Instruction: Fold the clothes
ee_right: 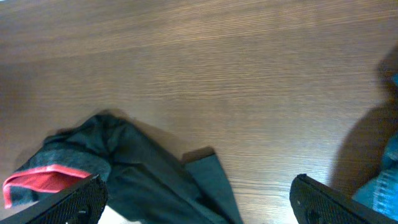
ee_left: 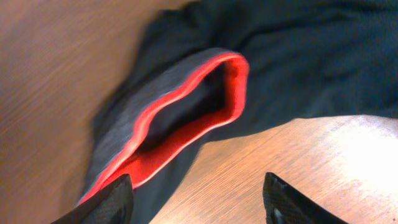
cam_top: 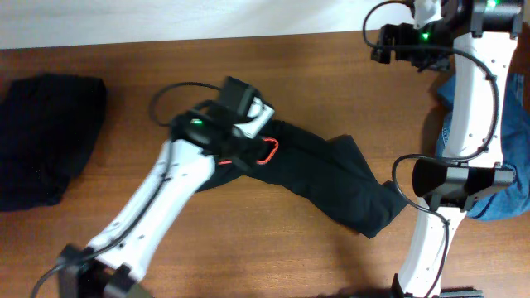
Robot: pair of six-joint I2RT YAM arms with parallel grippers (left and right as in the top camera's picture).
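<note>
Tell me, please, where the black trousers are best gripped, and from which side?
Probably pinch the grey, red-edged waistband of the trousers, coming from above with the left end effector: its rim stands open as a raised loop, while the legs lie flatter.

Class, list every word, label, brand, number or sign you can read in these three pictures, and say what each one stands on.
No text can be read in any view.
Trousers: plain black; grey waistband with a red edge, no label showing.
Denim garment: no tag showing.
Left arm and right arm: green lights only, no lettering.
</note>
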